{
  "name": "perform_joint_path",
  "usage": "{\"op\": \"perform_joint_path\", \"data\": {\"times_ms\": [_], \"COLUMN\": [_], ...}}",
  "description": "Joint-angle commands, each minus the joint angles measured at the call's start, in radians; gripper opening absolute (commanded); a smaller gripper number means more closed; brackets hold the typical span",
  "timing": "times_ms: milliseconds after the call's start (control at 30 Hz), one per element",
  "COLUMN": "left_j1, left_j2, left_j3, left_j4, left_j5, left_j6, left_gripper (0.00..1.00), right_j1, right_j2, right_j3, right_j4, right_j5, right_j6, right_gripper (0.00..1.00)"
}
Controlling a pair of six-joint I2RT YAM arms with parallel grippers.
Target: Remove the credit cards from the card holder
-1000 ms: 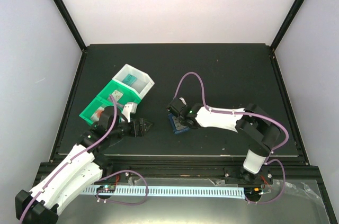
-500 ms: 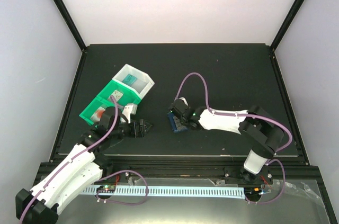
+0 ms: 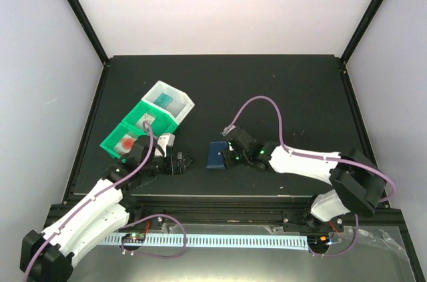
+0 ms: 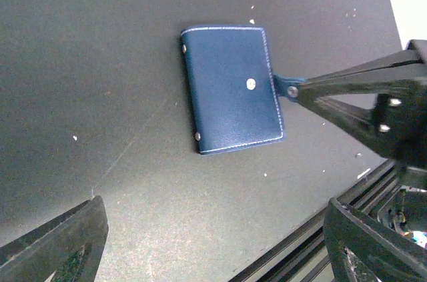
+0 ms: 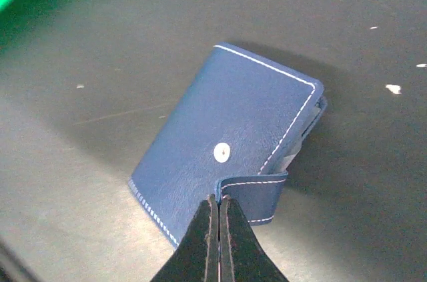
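Closed card holder [image 3: 215,155] is held up between the tools: right tool [image 5: 219,203] pinched together on its snap tab [image 5: 257,195], left tool [image 3: 181,163] spread apart.

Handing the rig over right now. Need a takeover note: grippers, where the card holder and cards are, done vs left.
Right gripper: shut on the snap tab of the card holder; the tab is off its stud.
Left gripper: open, empty, low over the table just left of the holder.
Card holder: folded shut, held up off the table between the arms.
Credit cards: none out, none in view.
Done: tab unsnapped and pinched.
Left: open the holder, pull the cards out.
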Motion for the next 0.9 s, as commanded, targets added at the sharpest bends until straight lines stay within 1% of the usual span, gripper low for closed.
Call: {"op": "perform_joint_path", "data": {"times_ms": [0,200,367,567,867], "left_j1": [-0.011,-0.023,-0.038,-0.046,-0.047], "left_j2": [0.035,0.090,0.123,0.137,0.140], "left_j3": [-0.015,-0.036,-0.044,-0.054,-0.063], "left_j4": [0.053,0.107,0.154,0.188,0.177], "left_j5": [0.000,0.010,0.028,0.051,0.023], "left_j6": [-0.020,-0.032,-0.046,-0.057,-0.055], "left_gripper": [0.90,0.87,0.82,0.82,0.81], "right_j1": [0.004,0.004,0.004,0.004,0.003], "right_j2": [-0.082,-0.145,-0.166,-0.179,-0.178], "right_j3": [-0.052,-0.118,-0.154,-0.136,-0.147], "right_j4": [0.157,0.296,0.385,0.386,0.383], "right_j5": [-0.163,-0.271,-0.311,-0.309,-0.303], "right_j6": [0.038,0.103,0.144,0.137,0.142], "right_gripper": [0.01,0.01,0.01,0.01,0.01]}}
